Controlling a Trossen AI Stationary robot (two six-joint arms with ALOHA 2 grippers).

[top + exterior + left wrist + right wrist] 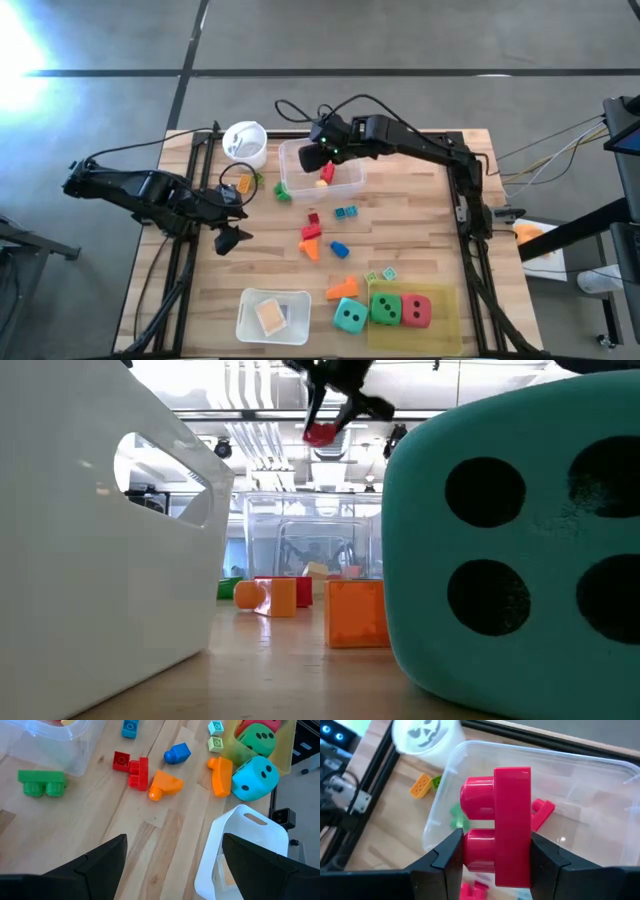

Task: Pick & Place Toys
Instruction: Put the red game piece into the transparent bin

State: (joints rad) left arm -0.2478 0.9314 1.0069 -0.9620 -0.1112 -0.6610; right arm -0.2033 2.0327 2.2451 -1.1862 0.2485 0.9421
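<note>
Toys lie spread over the wooden table (420, 240), and one of them, a red block (502, 827) with two round studs, is held in the air. The right gripper (495, 855) has it between its two fingers, which are partly closed and press on both sides of the block. This gripper hangs above the clear tub (352, 178) at about 12 o'clock from the table's middle; inside the tub lie a yellow piece and a red piece.

Near the middle of the table are a red block pair (132, 770), an orange block (165, 785) and a blue block (176, 753), close together. A green block (42, 782) lies at about 10 o'clock from them, just beside the tub's corner. Toward 5 o'clock stand three dotted dice: the teal die (348, 317), the green die (384, 309) and the red die (416, 310); the green and red ones sit on a yellow tray (445, 325). Another orange block (343, 289) lies just beside the teal die.

The left gripper (172, 857) hovers over the table's 9 o'clock side with its fingers wide apart and nothing between them. A white container (250, 325) stands at 7 o'clock. A white cup (425, 737) at 11 o'clock bears a grey pumpkin-face drawing; I can read no writing.
</note>
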